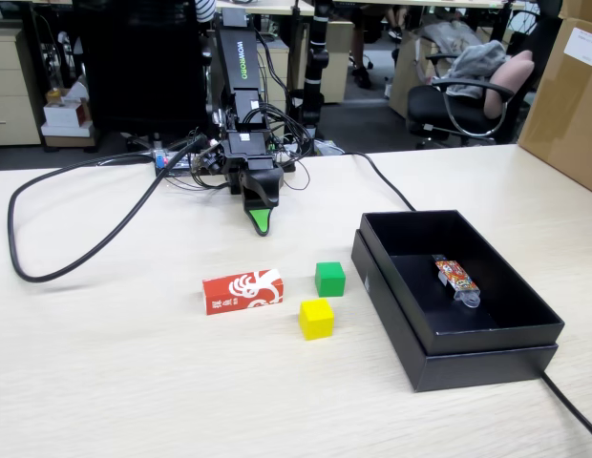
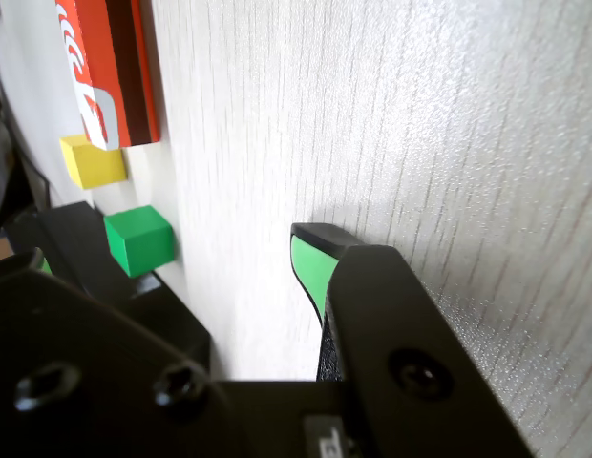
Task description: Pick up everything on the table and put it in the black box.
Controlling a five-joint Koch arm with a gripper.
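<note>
A red carton with white swirl print (image 1: 243, 291) (image 2: 110, 67) lies on the table (image 1: 134, 382), with a green cube (image 1: 329, 279) (image 2: 138, 240) and a yellow cube (image 1: 316, 319) (image 2: 91, 162) just right of it in the fixed view. Right of the cubes stands the black box (image 1: 487, 363) (image 2: 72, 229). My gripper (image 1: 262, 221) (image 2: 172, 246) hangs tip-down over the table behind the carton, apart from everything. The wrist view shows its green-padded fingers (image 2: 310, 272) standing apart, open and empty.
An orange patterned packet (image 1: 455, 279) lies inside the black box. One black cable (image 1: 48, 272) loops over the table's left side, another (image 1: 391, 196) runs behind the box. A brown cardboard carton (image 1: 568, 95) stands at the far right, on the table's back corner.
</note>
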